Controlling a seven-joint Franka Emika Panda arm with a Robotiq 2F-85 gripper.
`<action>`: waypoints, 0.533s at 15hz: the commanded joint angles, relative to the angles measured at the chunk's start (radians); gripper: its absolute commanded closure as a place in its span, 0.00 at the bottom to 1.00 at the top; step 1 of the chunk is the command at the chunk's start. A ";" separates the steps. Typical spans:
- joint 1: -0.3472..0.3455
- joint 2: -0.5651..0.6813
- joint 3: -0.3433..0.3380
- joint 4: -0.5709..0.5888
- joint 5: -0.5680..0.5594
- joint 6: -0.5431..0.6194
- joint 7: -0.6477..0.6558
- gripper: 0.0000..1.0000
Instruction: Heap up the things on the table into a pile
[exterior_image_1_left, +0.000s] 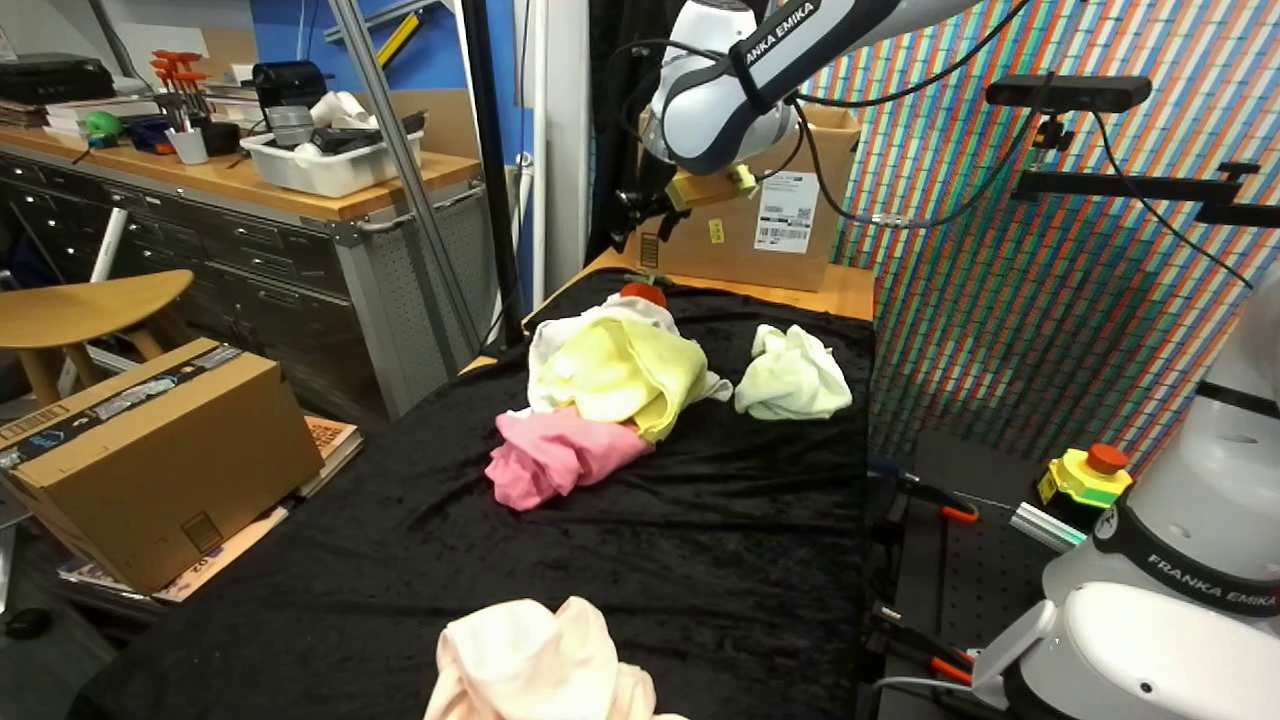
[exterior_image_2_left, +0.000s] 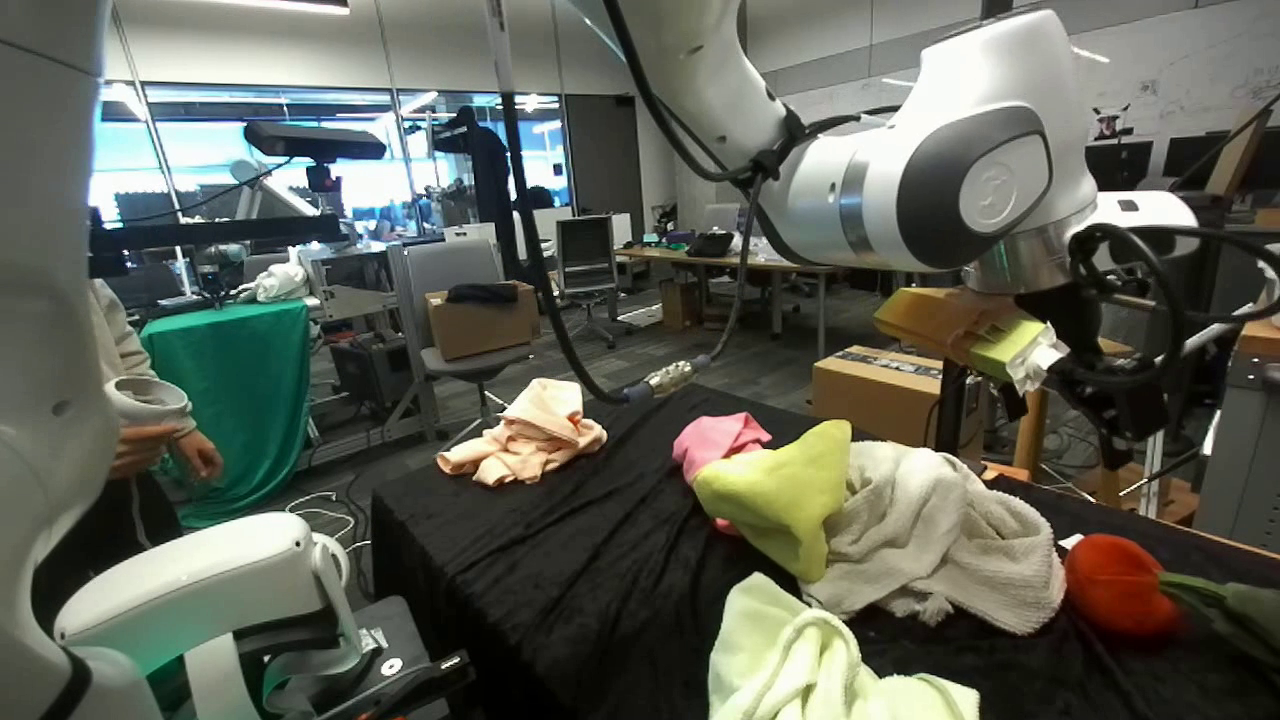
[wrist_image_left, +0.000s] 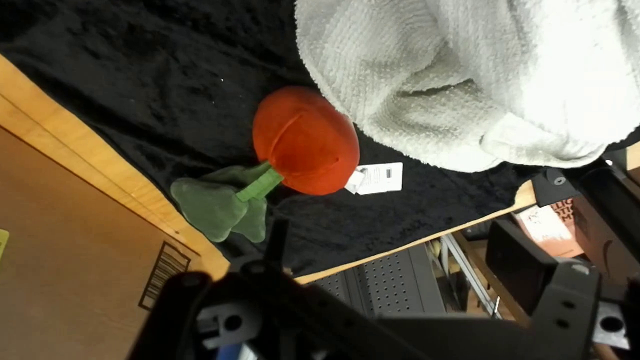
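On the black-covered table lies a mound. In it a yellow cloth rests over a grey-white cloth, with a magenta pink cloth at its side. Against the grey-white edge sits a red-orange ball with green stem, leaves and a white tag. Apart from the mound are a pale yellow-white cloth and a pale pink cloth. My gripper hangs above the table's far end near the ball, its fingers wide apart and nothing between them, as both exterior views also show.
A large cardboard box stands on the wooden edge just behind the gripper. Another cardboard box is beside the table. My arm's cable loops down over the table. Someone's hand shows near the arm's base.
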 joint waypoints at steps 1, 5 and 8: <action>-0.021 0.079 0.005 0.106 0.048 -0.052 -0.050 0.00; -0.039 0.148 0.002 0.178 0.065 -0.099 -0.060 0.00; -0.051 0.192 0.004 0.229 0.070 -0.150 -0.060 0.00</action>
